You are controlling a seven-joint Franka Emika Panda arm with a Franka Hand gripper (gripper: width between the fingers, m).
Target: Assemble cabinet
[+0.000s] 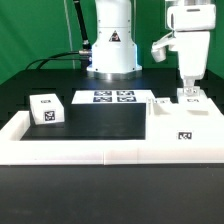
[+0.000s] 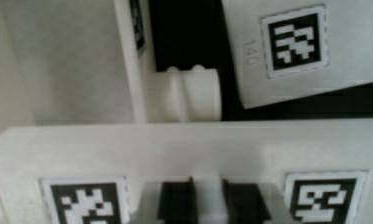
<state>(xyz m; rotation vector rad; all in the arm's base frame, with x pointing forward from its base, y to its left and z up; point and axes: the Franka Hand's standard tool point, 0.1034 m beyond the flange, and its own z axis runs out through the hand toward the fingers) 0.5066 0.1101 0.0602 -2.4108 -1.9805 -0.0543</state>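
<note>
On the exterior view's left, the cabinet's small block [image 1: 45,108] sits alone on the black desk [image 1: 100,122], its tag facing the camera. The marker board [image 1: 113,97] lies mid-desk, behind it. The larger white parts are grouped on the exterior view's right, with a broad tagged piece [image 1: 183,130] in front. Behind it, the hand [image 1: 188,93] hangs straight down over a smaller tagged part [image 1: 192,101]. In the wrist view the hand [image 2: 204,200] is narrow, its dark fingers [image 2: 174,200] almost together over a white part [image 2: 165,150] with two tags. They grip it.
</note>
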